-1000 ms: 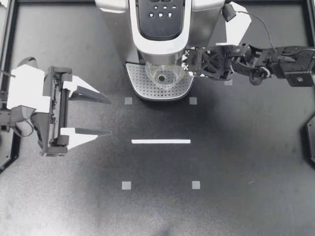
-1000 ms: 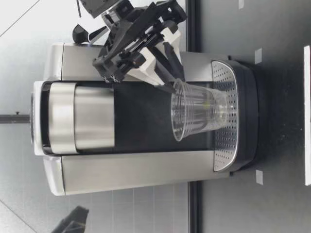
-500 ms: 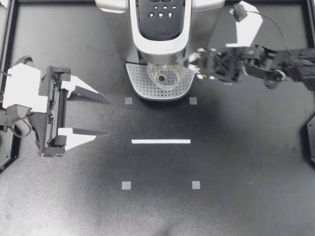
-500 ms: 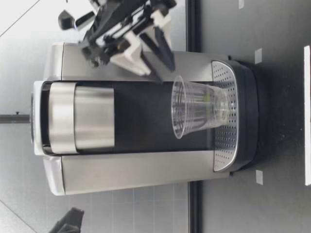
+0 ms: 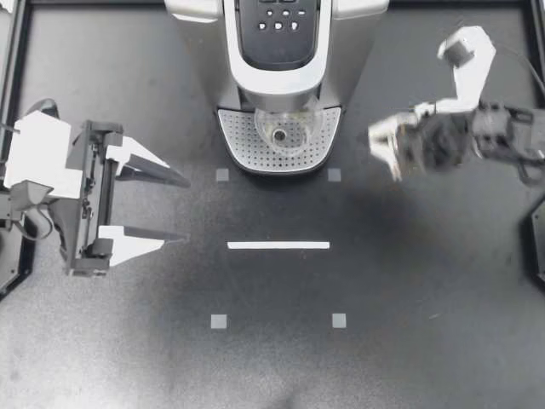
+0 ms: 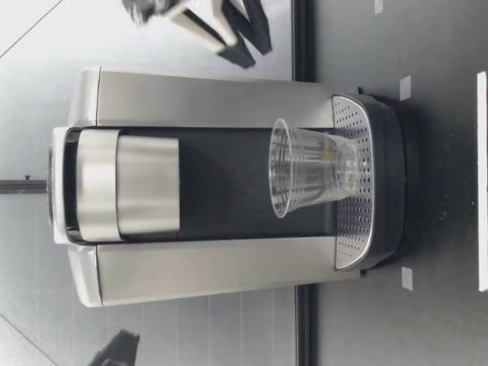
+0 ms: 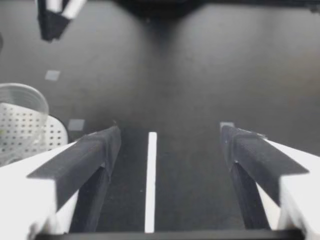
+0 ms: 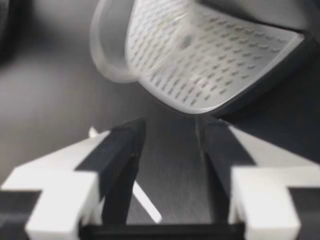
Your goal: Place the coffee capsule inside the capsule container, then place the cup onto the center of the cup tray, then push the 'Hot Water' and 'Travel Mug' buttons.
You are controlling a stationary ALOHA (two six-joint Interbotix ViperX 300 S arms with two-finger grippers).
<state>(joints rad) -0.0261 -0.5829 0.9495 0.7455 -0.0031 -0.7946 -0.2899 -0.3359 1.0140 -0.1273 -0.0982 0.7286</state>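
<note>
A clear plastic cup [image 5: 288, 129] stands upright on the perforated cup tray [image 5: 243, 141] of the coffee machine [image 5: 277, 43], under its spout. The button panel [image 5: 278, 19] is on the machine's top. My right gripper [image 5: 385, 151] hovers beside the tray, off to its right, open and holding nothing. In the right wrist view the cup [image 8: 112, 47] and tray [image 8: 215, 70] lie ahead of the empty fingers [image 8: 122, 155]. My left gripper [image 5: 180, 207] rests open at the table's left. No coffee capsule is visible.
A white tape line [image 5: 278, 245] and small grey square markers [image 5: 219, 321] lie on the dark table in front of the machine. In the low view the cup [image 6: 309, 177] stands on the tray [image 6: 352, 229], and my right gripper [image 6: 248, 30] hangs well above the table beside the machine.
My right gripper has let go of the cup's rim, opened, and pulled back to the right, away from the machine. The cup stays on the tray. The left arm has barely moved.
</note>
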